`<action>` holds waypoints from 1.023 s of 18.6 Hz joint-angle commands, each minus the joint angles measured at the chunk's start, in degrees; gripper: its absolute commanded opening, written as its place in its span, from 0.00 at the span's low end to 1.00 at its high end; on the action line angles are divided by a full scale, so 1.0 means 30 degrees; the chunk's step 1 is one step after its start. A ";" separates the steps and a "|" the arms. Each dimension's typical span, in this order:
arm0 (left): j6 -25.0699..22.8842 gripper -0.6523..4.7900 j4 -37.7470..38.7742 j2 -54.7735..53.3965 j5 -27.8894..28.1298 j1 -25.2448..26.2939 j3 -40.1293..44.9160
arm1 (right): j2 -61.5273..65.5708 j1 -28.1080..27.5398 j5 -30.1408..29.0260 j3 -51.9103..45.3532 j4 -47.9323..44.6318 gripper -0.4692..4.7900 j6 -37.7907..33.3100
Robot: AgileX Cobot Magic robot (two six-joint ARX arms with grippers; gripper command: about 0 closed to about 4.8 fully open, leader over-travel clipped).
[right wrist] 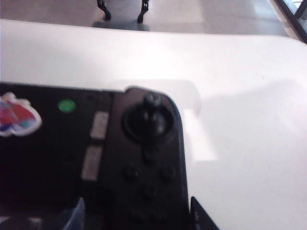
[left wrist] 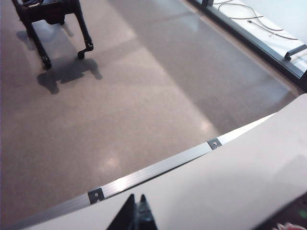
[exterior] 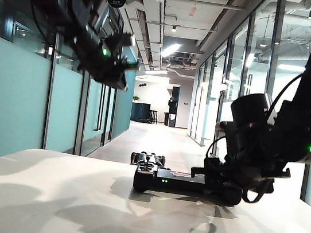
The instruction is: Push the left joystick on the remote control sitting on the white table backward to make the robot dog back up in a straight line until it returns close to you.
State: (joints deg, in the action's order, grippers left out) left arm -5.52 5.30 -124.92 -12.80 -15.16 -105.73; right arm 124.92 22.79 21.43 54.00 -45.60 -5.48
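Observation:
The black remote control point(exterior: 178, 183) lies on the white table point(exterior: 73, 209), two green lights on its near face. My right gripper point(exterior: 219, 186) is down at its right end. In the right wrist view its fingers point(right wrist: 204, 216) stand open on either side of that end of the remote control point(right wrist: 144, 163), behind a short thumbstick point(right wrist: 152, 115). The left joystick is too small to pick out. My left gripper point(exterior: 125, 77) hangs high over the table's left, its fingertips point(left wrist: 135, 203) shut and empty. The robot dog point(exterior: 148, 159) stands on the floor just beyond the table, also seen as robot dog point(left wrist: 53, 19).
The table's far edge has a metal strip point(left wrist: 153, 167), with corridor floor beyond. Glass walls line both sides of the corridor. A sticker point(right wrist: 17, 117) and a green light point(right wrist: 66, 105) sit on the controller's middle bar.

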 commanded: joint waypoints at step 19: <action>-0.0160 0.11 0.4612 0.6870 0.2572 -0.1013 0.0831 | -0.9734 0.0029 -0.0430 -0.7308 -0.0240 0.08 0.0488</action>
State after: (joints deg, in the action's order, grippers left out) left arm -5.54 18.13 -105.54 -5.52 -18.13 -103.13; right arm 97.01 22.81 20.56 32.64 -45.60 -4.14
